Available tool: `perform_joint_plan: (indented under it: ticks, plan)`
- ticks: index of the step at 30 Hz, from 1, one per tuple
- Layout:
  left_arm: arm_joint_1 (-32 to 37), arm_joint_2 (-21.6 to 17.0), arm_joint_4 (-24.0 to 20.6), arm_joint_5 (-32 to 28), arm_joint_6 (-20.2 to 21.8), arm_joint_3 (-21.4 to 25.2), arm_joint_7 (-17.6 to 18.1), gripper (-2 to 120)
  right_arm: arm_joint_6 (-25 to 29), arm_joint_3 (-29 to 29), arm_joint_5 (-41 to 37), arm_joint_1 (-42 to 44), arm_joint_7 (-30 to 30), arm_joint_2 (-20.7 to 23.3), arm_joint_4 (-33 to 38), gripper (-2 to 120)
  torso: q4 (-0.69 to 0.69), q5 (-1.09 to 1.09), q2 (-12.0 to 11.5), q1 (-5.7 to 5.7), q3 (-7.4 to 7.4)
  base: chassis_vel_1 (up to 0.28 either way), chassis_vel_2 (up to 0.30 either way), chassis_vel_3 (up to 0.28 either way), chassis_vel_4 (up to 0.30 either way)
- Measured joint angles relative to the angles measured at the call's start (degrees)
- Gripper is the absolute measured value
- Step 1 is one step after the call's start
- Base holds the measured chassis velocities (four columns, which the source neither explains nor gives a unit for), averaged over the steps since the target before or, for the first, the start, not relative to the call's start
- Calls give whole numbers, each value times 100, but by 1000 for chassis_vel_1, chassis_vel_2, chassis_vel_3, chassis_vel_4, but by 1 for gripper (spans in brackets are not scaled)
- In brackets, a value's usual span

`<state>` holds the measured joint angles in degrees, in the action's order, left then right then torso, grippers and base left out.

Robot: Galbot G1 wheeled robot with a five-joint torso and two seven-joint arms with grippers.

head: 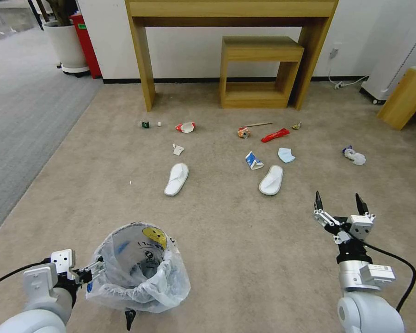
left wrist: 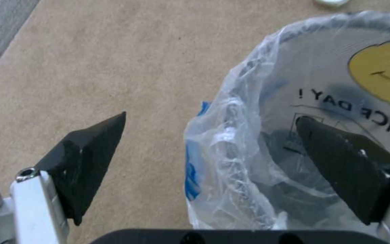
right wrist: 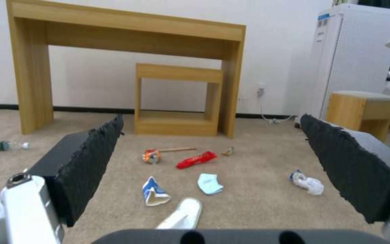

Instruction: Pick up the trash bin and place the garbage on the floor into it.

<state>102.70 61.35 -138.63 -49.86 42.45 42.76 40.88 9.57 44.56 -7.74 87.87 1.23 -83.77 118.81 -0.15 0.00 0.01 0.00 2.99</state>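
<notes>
My left gripper (left wrist: 211, 125) straddles the rim of the trash bin (head: 138, 268), jaws spread wide: one finger hangs inside the bag-lined opening, the other outside over the floor (head: 226, 240), neither pressing the rim. The bin stands on the beige carpet, well short of the garbage. My right gripper (head: 341, 202) hovers off to the bin's right, fingers wide apart and holding nothing. Beyond the bin lie two white slippers (head: 176, 178), and past those a blue-white carton (head: 253, 160), a red wrapper (head: 275, 135), a crushed paper cup (head: 186, 127) and a wooden stick (head: 259, 124).
</notes>
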Motion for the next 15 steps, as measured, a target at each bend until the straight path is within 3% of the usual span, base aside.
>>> perform_joint_plan:
  ticks: [15]
  plan:
    - [-154,87,411,79,-22,-133,81,100,-3,-20,39,-16,-16,-33,-24,100,0,0,0,0,0,0,0,0,0]
